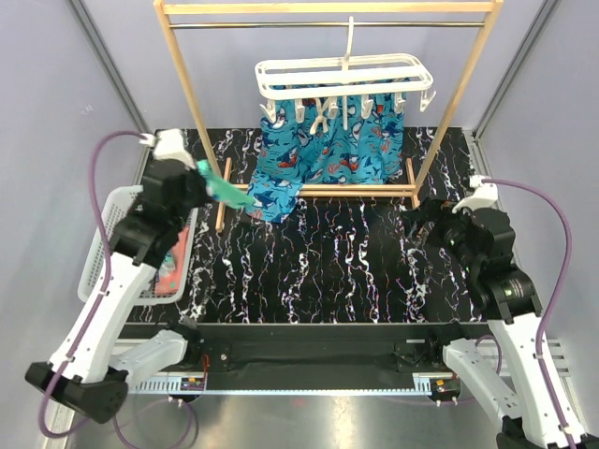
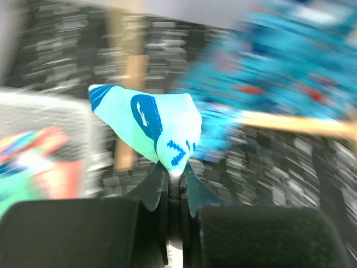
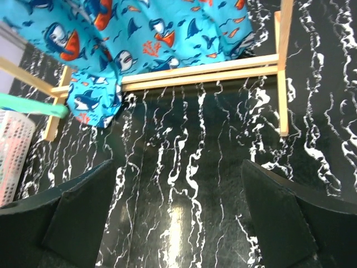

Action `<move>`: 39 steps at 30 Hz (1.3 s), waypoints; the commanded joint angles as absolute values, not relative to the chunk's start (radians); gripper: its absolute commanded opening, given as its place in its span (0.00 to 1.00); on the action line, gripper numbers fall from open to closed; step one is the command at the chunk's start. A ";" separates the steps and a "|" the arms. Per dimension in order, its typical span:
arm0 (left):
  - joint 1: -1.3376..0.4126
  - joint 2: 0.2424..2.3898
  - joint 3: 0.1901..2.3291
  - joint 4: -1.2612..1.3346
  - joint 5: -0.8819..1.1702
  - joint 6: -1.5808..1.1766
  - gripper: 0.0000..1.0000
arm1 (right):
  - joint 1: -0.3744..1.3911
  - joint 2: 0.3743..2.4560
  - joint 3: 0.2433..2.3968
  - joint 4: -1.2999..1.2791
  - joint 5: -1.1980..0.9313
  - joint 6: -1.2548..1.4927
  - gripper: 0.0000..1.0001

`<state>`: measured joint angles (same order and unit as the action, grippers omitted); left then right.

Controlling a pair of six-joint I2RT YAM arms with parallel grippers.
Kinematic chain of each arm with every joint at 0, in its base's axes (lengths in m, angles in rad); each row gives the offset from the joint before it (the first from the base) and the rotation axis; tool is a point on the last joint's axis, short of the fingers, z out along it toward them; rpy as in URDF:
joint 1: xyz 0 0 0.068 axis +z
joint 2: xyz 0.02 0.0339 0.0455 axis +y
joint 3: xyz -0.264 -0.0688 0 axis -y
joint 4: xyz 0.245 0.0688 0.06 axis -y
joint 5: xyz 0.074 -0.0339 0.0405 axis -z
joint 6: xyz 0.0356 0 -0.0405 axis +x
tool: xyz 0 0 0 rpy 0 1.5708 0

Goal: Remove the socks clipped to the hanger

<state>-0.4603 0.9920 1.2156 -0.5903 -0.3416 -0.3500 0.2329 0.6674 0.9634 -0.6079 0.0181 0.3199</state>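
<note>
A blue shark-print cloth hangs clipped to the white hanger, hooked on a wooden rail stand at the back of a black marbled table. Near a white mesh basket at left, the left gripper is pinched shut on a mint-green sock, clear of the hanger. The right gripper hovers above the table, jaws spread wide, holding nothing.

Tabletop: blk marble-look w/ white veins, glare seen nr front edge. Pale grey-lilac walls noted on 3 sides. Wooden rail stand set at rear; white mesh basket placed left.
</note>
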 commanded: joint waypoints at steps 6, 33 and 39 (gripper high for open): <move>-0.091 0.999 1.433 -0.793 -0.466 -0.290 0.00 | 0.229 0.554 0.956 -0.561 -0.070 0.330 1.00; 0.258 1.278 1.058 -0.606 -0.147 -0.469 0.15 | 0.229 0.503 0.942 -0.549 -0.127 0.339 1.00; 0.259 1.231 1.164 -0.709 -0.262 -0.514 0.96 | 0.230 0.509 0.945 -0.551 -0.120 0.336 1.00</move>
